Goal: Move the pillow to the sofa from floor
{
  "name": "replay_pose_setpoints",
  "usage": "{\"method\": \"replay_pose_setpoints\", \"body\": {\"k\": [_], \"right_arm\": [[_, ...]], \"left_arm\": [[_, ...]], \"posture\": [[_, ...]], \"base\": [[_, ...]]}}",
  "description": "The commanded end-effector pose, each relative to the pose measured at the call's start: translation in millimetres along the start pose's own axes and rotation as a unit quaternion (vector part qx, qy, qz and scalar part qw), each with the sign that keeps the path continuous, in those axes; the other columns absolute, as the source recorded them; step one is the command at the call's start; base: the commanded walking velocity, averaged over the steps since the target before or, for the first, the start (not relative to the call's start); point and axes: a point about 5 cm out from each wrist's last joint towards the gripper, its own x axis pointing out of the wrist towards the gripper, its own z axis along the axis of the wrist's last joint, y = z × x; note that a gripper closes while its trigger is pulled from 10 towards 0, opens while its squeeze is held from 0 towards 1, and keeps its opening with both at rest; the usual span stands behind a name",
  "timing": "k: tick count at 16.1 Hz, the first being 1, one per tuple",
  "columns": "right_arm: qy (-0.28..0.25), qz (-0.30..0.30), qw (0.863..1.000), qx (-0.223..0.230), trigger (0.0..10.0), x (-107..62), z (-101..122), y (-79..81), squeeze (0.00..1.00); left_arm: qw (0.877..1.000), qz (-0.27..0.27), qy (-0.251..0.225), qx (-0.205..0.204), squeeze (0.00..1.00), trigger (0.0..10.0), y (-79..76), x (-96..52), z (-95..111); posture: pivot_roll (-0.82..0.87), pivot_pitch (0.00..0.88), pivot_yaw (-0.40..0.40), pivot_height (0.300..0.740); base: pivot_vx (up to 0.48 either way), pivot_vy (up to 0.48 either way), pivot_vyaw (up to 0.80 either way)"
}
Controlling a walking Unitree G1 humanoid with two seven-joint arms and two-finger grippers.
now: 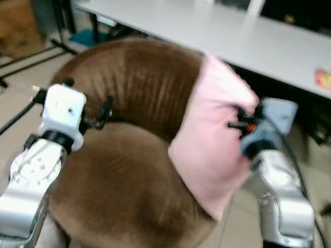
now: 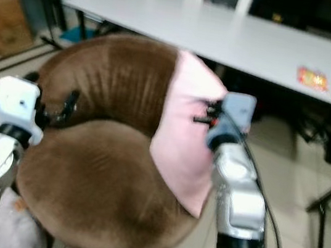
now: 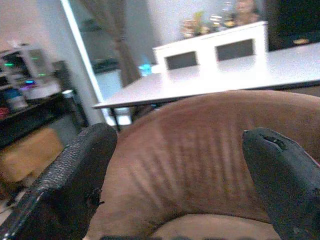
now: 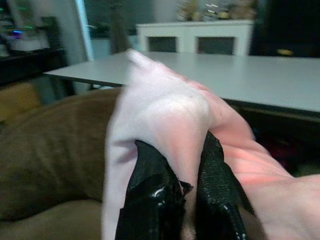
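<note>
While the right claw [image 4: 182, 200] pinches the pillow [image 1: 213, 137] upright over the sofa's [image 1: 119, 185] right edge, the left claw [image 3: 185, 175] gapes wide, empty.

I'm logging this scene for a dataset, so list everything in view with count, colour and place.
pillow: one, pink, held up over the right side of the sofa, pinched by the right gripper.
sofa: one, brown, round, directly ahead.
table: one, white, behind the sofa.
packet: one, orange-red, on the table's right part.
cardboard box: one, tan, on the floor at far left.
left gripper: black fingers, open, facing the backrest.
right gripper: black fingers, shut on the pillow's edge.
</note>
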Motion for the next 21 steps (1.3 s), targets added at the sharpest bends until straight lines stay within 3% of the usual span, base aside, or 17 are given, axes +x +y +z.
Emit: {"method": "replay_pose_setpoints", "body": {"k": [1, 7, 10, 13, 15, 17, 19, 21], "right_arm": [[-0.031, 0.041, 0.999, -0.001, 10.0, 2.2, 13, 19.5, 0.00], [-0.013, 0.114, 0.993, 0.019, 10.0, 0.2, 10, 31.0, 0.00], [0.001, 0.138, 0.990, 0.039, 10.0, 2.8, 11, 39.9, 0.00], [0.106, 0.112, 0.988, 0.030, 10.0, 17.3, -3, 46.9, 0.00], [0.152, 0.101, 0.979, 0.089, 10.0, 23.6, -15, 56.0, 0.00], [0.159, 0.098, 0.976, 0.113, 10.0, 27.8, -19, 60.2, 0.00], [0.170, 0.067, 0.970, 0.160, 10.0, 51.5, -28, 64.1, 0.00], [0.174, 0.040, 0.966, 0.187, 10.0, 62.7, -29, 59.6, 0.00]], "left_arm": [[1.000, 0.010, 0.001, 0.009, 0.00, 10.0, 6.7, -0.7, 1], [1.000, 0.007, 0.008, 0.019, 0.00, 10.0, 4.9, -3.9, -2], [0.998, -0.037, 0.042, 0.041, 0.00, 10.0, -1.3, -10.3, -13], [0.990, -0.100, 0.077, 0.068, 0.00, 10.0, -1.0, -21.4, -23], [0.985, -0.115, 0.104, 0.074, 0.00, 10.0, 6.8, -29.3, -31], [0.982, -0.123, 0.116, 0.080, 0.00, 10.0, 9.3, -32.5, -34], [0.977, -0.142, 0.127, 0.093, 0.00, 10.0, 12.6, -36.1, -37], [0.977, -0.146, 0.126, 0.092, 0.00, 10.0, 13.0, -36.1, -36]], "posture": [[0.02, 0.000, -0.010, 0.740], [0.02, 0.000, -0.016, 0.740], [0.02, 0.000, -0.015, 0.740], [0.03, 0.000, -0.017, 0.740], [0.03, 0.000, -0.017, 0.740], [0.04, 0.000, -0.017, 0.740], [0.04, 0.000, -0.017, 0.740], [0.05, 0.000, -0.014, 0.740]], "base": [[0.289, 0.000, 0.80], [0.227, 0.000, 0.13], [0.000, 0.000, 0.00], [0.000, 0.000, 0.00], [0.000, 0.000, 0.00], [0.000, 0.000, 0.00], [0.000, 0.000, 0.00], [0.000, 0.000, 0.00]]}}
